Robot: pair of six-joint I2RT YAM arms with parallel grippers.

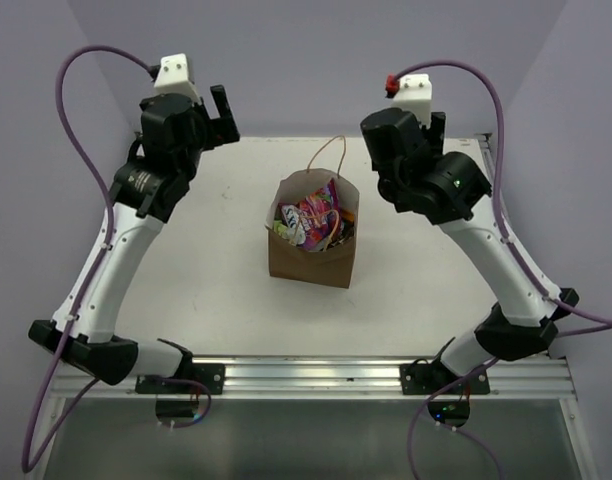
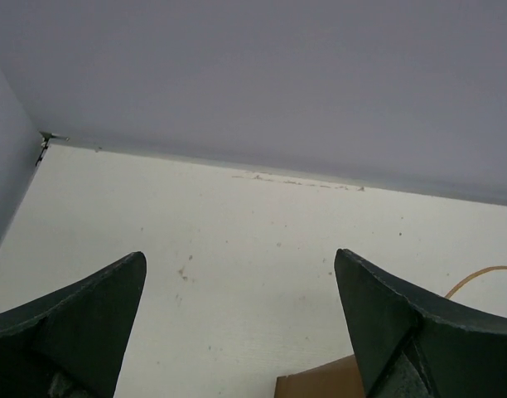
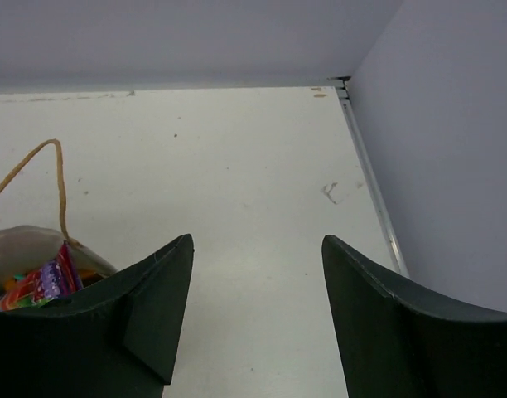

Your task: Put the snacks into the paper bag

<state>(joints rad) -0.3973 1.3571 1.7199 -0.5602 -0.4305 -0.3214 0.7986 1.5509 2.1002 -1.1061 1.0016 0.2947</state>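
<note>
Nearest, both arm bases sit on the metal rail [image 1: 316,375] along the front edge of the white table [image 1: 216,300], and each arm reaches up and away from it towards the back.

Further in, about mid-table, the paper bag [image 1: 308,265] stands upright with its mouth open. The snacks [image 1: 308,222] are inside it, bunched together and showing just above the rim. The purple candy packet [image 1: 318,212] lies uppermost, with bits of green and orange beside it; the other packets cannot be told apart. One thin looped handle [image 1: 331,150] rises from the bag's far side.

Beyond the bag, the left gripper [image 1: 223,108] hangs high over the table's far left part, well apart from the bag. In its wrist view the left gripper [image 2: 237,274] has its jaws spread wide, with only bare table between them and a brown corner of the bag at the lower edge.

The right gripper [image 1: 433,122] hovers over the far right part, near the bag but not touching it. From its wrist camera the right gripper [image 3: 258,249] stands parted and grips nothing; the bag's handle and the purple packet show at the left.

Farthest back, the pale lilac wall [image 1: 316,60] closes off the table.
</note>
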